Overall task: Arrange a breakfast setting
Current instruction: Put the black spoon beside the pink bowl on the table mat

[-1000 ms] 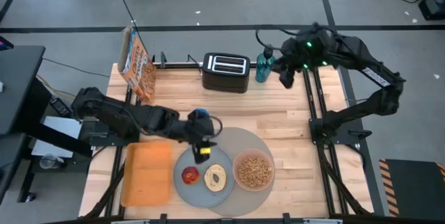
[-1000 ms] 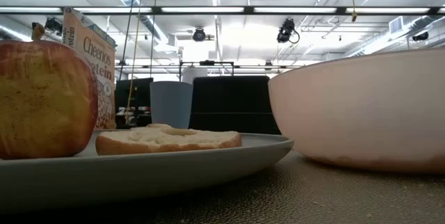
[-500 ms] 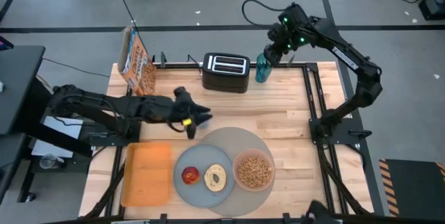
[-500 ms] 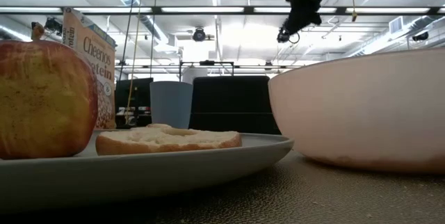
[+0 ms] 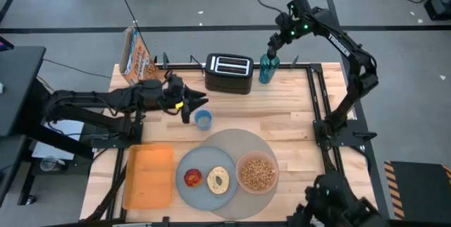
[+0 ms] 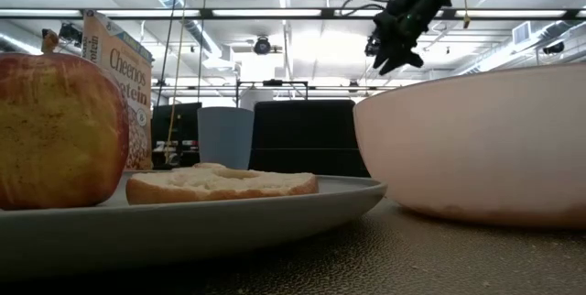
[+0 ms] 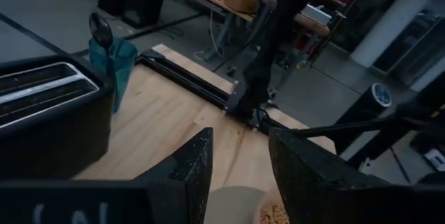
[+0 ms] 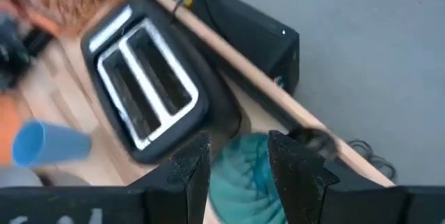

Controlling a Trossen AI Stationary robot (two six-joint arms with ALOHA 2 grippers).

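Overhead, you see the grey mat (image 5: 239, 158) at the near edge of the worktop (image 5: 282, 118), carrying the blue-grey plate (image 5: 184, 193) with the red apple (image 5: 193, 178) and the round toasted bread (image 5: 219, 180) side by side on it, and the pink bowl (image 5: 258, 173) of brown cereal (image 5: 258, 172) touching the plate's right rim. Your left claw (image 5: 200, 101) hangs well back from the mat, just behind a small blue cup (image 5: 204, 120), its arm stretched high across from the left. Your right claw (image 5: 270, 44) is poised over a teal cup (image 5: 266, 70) beside the black toaster (image 5: 229, 73), its arm reaching in from the far right corner. At worktop level, the apple (image 6: 59, 130) and bread (image 6: 220, 183) sit on the plate (image 6: 183, 226), with the bowl (image 6: 476, 144) to the right and the right claw (image 6: 396, 49) high behind. Past the left wrist, the fingers (image 7: 191, 165) stand spread with nothing between them, and the dark spoon (image 7: 101, 30) stands in the teal cup (image 7: 115, 64) behind the toaster (image 7: 49, 113). Past the right wrist, the fingers (image 8: 191, 165) are spread over the teal cup (image 8: 243, 172).
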